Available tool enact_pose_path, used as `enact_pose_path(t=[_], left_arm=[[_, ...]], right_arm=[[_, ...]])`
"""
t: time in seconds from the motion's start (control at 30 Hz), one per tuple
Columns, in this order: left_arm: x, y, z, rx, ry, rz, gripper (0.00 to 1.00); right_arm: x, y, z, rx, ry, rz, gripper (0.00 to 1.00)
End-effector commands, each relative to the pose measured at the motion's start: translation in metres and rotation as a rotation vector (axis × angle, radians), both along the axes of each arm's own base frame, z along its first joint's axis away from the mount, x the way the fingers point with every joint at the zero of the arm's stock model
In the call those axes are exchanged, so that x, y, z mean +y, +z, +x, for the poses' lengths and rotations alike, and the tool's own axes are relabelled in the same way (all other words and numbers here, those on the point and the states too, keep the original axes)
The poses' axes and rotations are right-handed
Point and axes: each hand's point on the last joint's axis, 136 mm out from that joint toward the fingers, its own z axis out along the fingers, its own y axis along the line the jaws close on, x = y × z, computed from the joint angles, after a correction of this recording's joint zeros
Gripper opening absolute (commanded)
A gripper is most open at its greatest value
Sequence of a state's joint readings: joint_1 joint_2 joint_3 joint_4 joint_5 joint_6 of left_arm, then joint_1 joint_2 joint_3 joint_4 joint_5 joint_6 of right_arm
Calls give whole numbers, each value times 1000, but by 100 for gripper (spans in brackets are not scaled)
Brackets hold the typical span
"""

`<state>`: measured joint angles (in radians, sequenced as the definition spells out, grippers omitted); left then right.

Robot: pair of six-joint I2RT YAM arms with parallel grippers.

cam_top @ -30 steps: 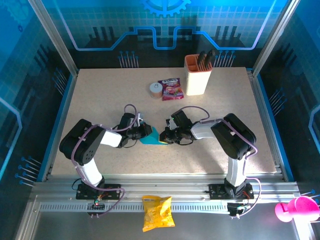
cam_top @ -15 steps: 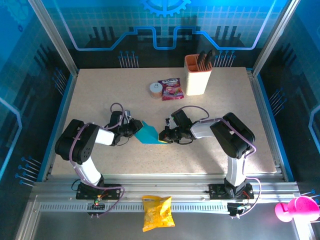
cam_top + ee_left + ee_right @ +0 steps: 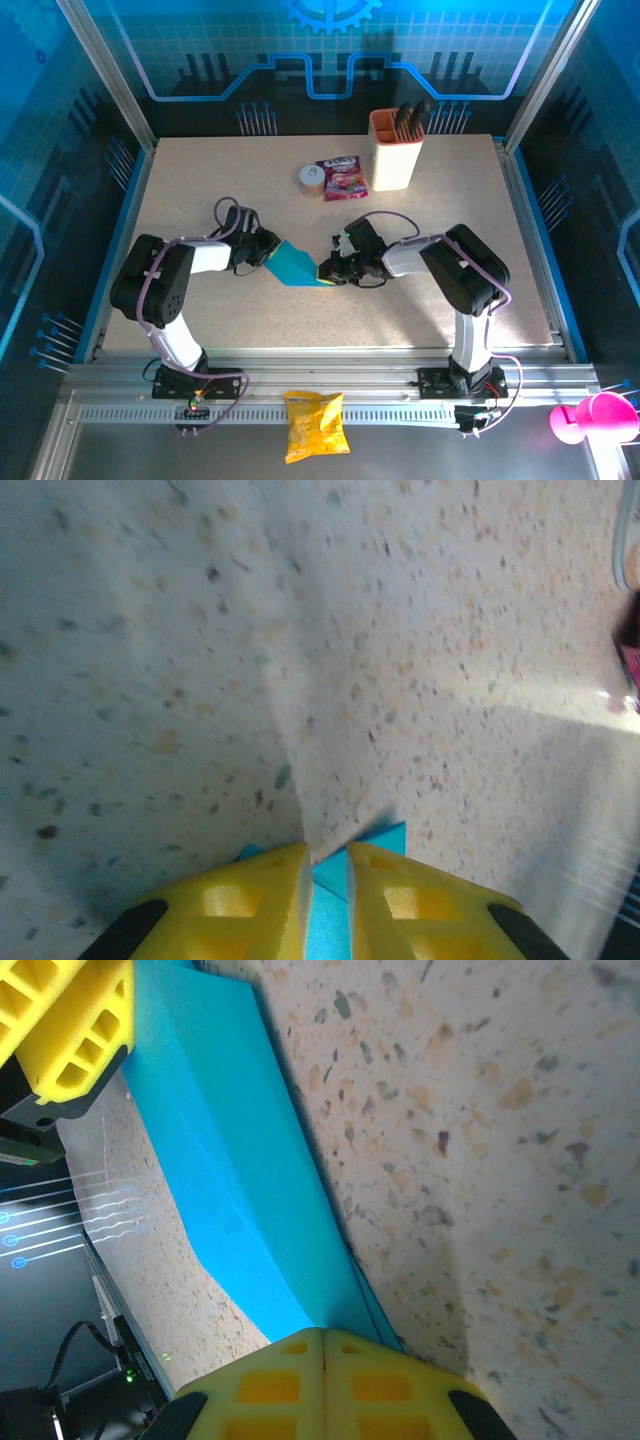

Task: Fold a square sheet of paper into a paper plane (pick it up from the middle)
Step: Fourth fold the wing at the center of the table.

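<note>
Square sheet of paper (image 3: 296, 264) — thin, bright cyan-blue, plain and unmarked. State: folded over on itself into a layered, roughly wedge-shaped piece. The right wrist view (image 3: 230, 1150) shows a smooth upper face with stacked edges beneath. Position: middle of the table (image 3: 200, 190), low against its speckled top, slanting from upper left to lower right. Right end pinched in the closed right gripper (image 3: 322, 272) (image 3: 322, 1338). Left corner (image 3: 328, 905) sits at the tips of the left gripper (image 3: 268, 252) (image 3: 327, 855) — jaws slightly parted.

paper (image 3: 230, 1160): smooth matt | table (image 3: 450, 200): speckled matt | left claw (image 3: 326, 860): yellow plastic
</note>
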<state>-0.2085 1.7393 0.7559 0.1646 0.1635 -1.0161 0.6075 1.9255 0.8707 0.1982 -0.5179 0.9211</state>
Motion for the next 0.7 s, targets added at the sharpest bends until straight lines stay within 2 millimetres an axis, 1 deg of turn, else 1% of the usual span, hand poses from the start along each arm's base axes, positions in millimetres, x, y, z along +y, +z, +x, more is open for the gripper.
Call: enact_pose_path(t=[0.0,0.13,0.2,0.3,0.37,0.4,0.47,0.53,0.57,0.67], left_arm=[[60,-43,-35,223,165,272,21],[62,-38,-26,220,180,299,21],[66,-30,-19,199,162,337,22],[60,-5,-9,112,98,376,22],[41,17,-9,22,24,385,22],[29,25,-13,-4,-12,394,22],[-4,40,-22,-65,-97,380,22],[-35,45,-32,-109,-159,331,22],[-50,44,-38,-118,-181,300,22],[-90,37,-48,-137,-224,198,21]], right_arm=[[-97,-97,-61,304,-117,-403,0],[-102,-96,-62,309,-119,-403,0],[-103,-95,-62,309,-114,-398,0],[-102,-94,-63,307,-103,-395,0],[-101,-94,-63,303,-97,-391,0],[-101,-94,-62,301,-95,-387,0],[-101,-94,-63,300,-95,-386,0],[-101,-94,-63,299,-97,-385,0],[-102,-95,-65,302,-96,-387,0],[-103,-96,-65,303,-99,-389,0]])
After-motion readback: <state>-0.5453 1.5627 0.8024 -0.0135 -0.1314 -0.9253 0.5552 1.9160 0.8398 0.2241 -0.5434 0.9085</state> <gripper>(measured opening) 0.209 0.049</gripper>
